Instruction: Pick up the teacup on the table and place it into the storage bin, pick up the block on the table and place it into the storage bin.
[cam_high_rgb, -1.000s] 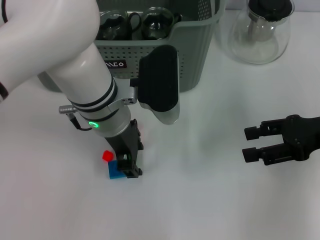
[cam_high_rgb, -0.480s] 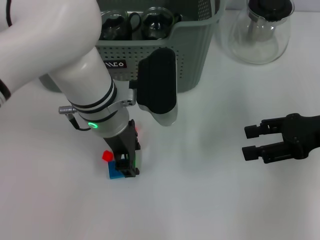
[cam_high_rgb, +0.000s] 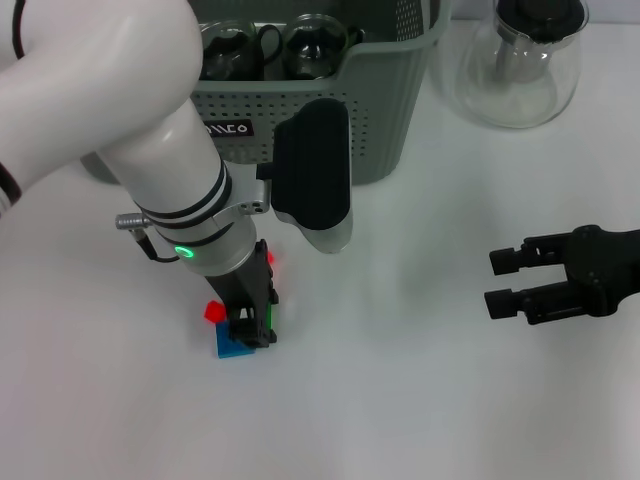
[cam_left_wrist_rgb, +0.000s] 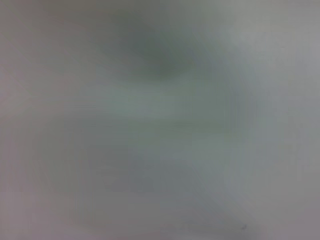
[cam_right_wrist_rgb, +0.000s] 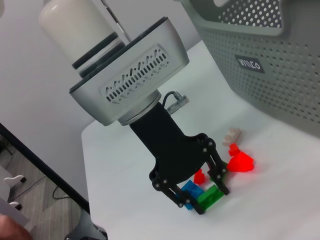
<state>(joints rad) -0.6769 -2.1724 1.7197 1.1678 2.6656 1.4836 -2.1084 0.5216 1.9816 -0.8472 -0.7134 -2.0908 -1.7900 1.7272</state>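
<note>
From the head view, I see my left claw (cam_high_rgb: 252, 328) down on the tabletop (cam_high_rgb: 400, 400), planted over a small cluster of blocks just in front of the storage bin (cam_high_rgb: 390, 110). A blue block (cam_high_rgb: 230, 346) shows under the fingers, with a red block (cam_high_rgb: 213, 311) just beside it. The bin stands at the far side and already holds glass teacups (cam_high_rgb: 300, 45), so I judge the teacup part is done and the block part is under way. A clear glass teapot (cam_high_rgb: 520, 65) sits beside the bin, on my right. My right claw (cam_high_rgb: 505, 283) rests well apart from the blocks, raised over the tabletop, its fingers spread and holding nothing.

The left wrist view gives me only a featureless grey blur; I cannot make out anything in it.

The right wrist view looks across at the working arm. There the left claw (cam_right_wrist_rgb: 200, 200) straddles a green block (cam_right_wrist_rgb: 210, 196) lying against the blue block (cam_right_wrist_rgb: 189, 190). The fingers are apart, set on either side of the pair, and I cannot tell whether they touch it. Red pieces (cam_right_wrist_rgb: 241, 161) and a pale beige piece (cam_right_wrist_rgb: 231, 135) lie near, toward the bin wall (cam_right_wrist_rgb: 280, 70). In my judgement the grasp is not yet made: closing, lifting and carrying a block over to the bin are all left to do.
</note>
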